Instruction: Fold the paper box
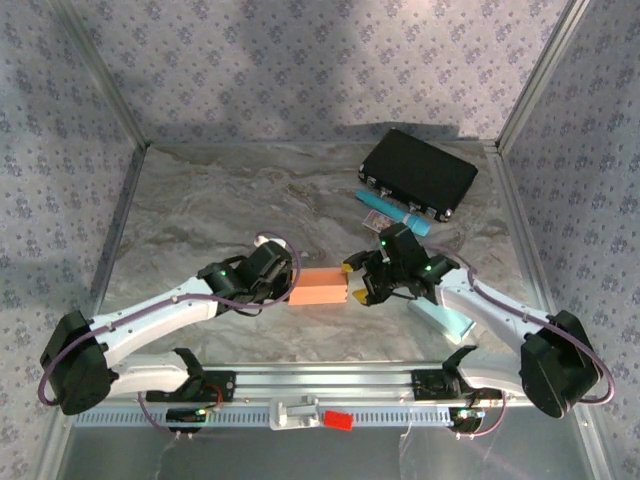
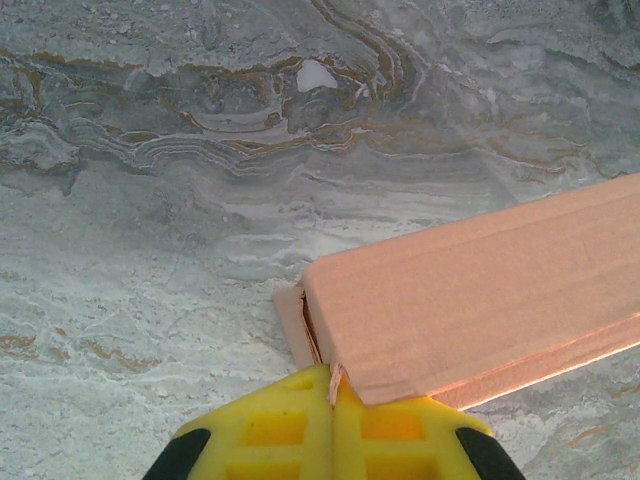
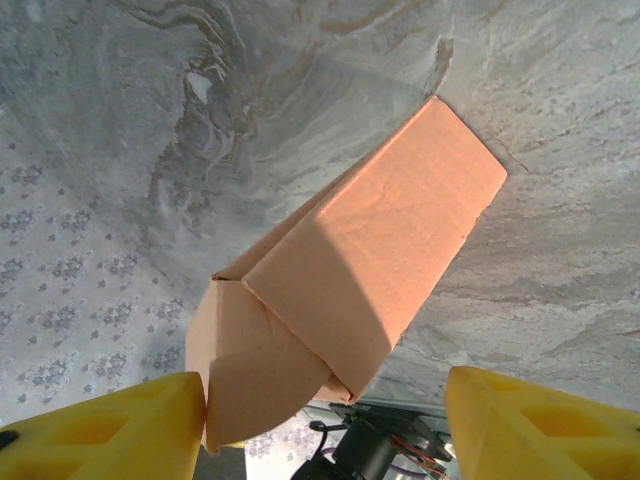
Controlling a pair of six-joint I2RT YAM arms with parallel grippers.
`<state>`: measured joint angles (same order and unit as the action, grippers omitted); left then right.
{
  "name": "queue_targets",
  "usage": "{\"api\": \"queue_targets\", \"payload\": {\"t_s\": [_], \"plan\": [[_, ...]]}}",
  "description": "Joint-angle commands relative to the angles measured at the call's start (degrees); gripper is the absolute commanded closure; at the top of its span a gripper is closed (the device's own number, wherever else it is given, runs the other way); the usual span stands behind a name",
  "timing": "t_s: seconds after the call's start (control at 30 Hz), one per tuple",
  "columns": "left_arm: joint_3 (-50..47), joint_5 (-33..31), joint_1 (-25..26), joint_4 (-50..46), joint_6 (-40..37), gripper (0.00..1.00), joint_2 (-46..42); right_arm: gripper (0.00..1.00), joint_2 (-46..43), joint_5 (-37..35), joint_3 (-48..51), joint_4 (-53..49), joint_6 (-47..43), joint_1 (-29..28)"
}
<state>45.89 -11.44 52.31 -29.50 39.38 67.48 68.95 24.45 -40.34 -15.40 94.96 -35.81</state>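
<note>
At the left, the left end effector (image 2: 333,400) has its yellow fingers (image 2: 280,435) pressed together, and we see a thin flap edge of the paper box (image 1: 318,287) pinched between them at the box's left end. The orange box is held up above the marbled worktop (image 1: 220,200), midway between the two arms. At its right end, the right end effector (image 3: 325,415) stands open, its fingers either side of a rounded end flap, one finger just beside it. Further right and back sits a black case (image 1: 418,172).
</note>
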Motion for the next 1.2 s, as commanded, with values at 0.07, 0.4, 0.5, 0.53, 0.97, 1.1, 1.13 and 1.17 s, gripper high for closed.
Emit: {"api": "queue_targets", "payload": {"t_s": [0.07, 0.4, 0.5, 0.53, 0.97, 1.1, 1.13, 1.17], "plan": [[-0.37, -0.76, 0.73, -2.18, 1.07, 0.97, -0.51, 0.39, 1.11, -0.64, 1.45, 3.25, 1.18, -0.87], [0.07, 0.27, 1.63, -4.28, 2.69, 0.86, -2.24, 0.55, 0.75, -2.41, 3.55, 3.13, -0.44, -1.27], [0.10, 1.39, 1.67, -6.12, 4.53, 0.77, -4.34, 0.57, 0.49, -2.61, 4.29, 2.60, -0.65, -1.29], [-0.01, 1.77, 1.57, -6.43, 5.07, 0.74, -5.14, 0.57, 0.32, -2.64, 4.40, 2.34, -0.82, -1.32], [-0.18, 19.91, -10.42, -5.04, 18.44, 0.53, -10.57, 0.59, 1.09, -2.51, 3.60, 0.63, -2.34, -1.44], [0.03, 25.68, -14.49, -1.79, 17.80, 0.53, -6.75, 0.59, 1.36, -2.47, 3.61, 0.77, -2.43, -1.38], [-0.01, 26.95, -14.69, -0.98, 17.63, 0.53, -5.70, 0.59, 1.45, -2.46, 3.54, 0.81, -2.48, -1.43], [-0.01, 28.00, -14.74, -0.31, 17.41, 0.53, -4.47, 0.59, 1.49, -2.47, 3.50, 0.96, -2.50, -1.37]]}}
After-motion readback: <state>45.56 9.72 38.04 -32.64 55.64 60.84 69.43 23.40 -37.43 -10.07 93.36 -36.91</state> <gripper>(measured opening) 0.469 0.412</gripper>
